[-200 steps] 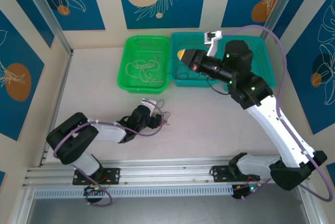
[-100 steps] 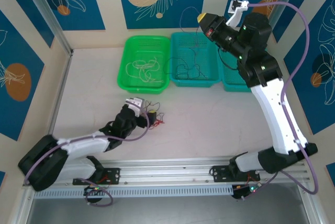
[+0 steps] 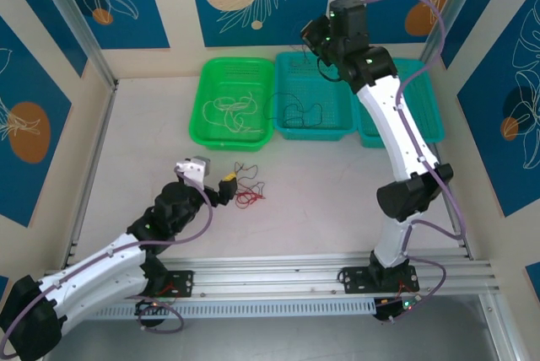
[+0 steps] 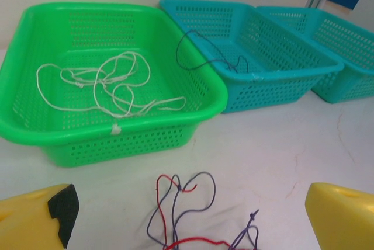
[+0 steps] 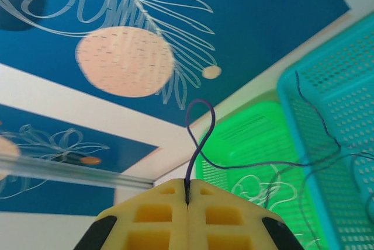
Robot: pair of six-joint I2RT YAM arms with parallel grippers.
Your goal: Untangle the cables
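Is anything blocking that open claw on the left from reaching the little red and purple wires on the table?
Nothing visible does. The left gripper is open, and the red and purple wires lie on the bare table right ahead of it. The green basket sits beyond them, not between.

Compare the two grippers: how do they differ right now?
The left gripper is open, nothing between its fingers; the right gripper is shut on a dark purple cable. The left gripper sits low over red and purple cables on the table; the right gripper is raised high by the teal basket. Both have yellow fingers.
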